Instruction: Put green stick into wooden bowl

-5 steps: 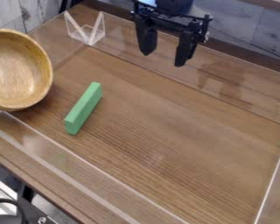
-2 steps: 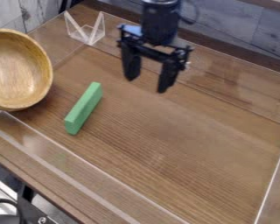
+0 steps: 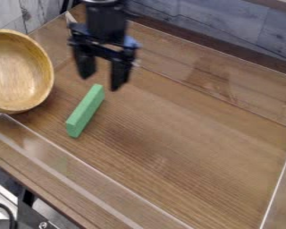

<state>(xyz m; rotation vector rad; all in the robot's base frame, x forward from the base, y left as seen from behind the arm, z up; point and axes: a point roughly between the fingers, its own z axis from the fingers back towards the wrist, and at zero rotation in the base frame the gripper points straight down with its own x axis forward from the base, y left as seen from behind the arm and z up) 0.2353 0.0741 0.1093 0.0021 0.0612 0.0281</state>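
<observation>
Green stick (image 3: 85, 111) is lying left of centre, your gripper (image 3: 101, 79) hanging spread and empty above its upper end. Closing that far off-centre is risking it pivoting out before reaching the wooden bowl (image 3: 17, 70).

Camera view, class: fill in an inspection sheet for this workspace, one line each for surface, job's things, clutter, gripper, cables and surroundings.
Surface: brown wooden table, bare at right, with a clear low wall along the near edge.
Job's things: green stick lies flat on the table, outside the wooden bowl; bowl holds nothing.
Clutter: nothing seen.
Gripper: gripper open, pointing down, above the stick's far end, holding nothing.
Cables: a black one curves through the bottom-left corner.
Surroundings: grey wall behind.
</observation>
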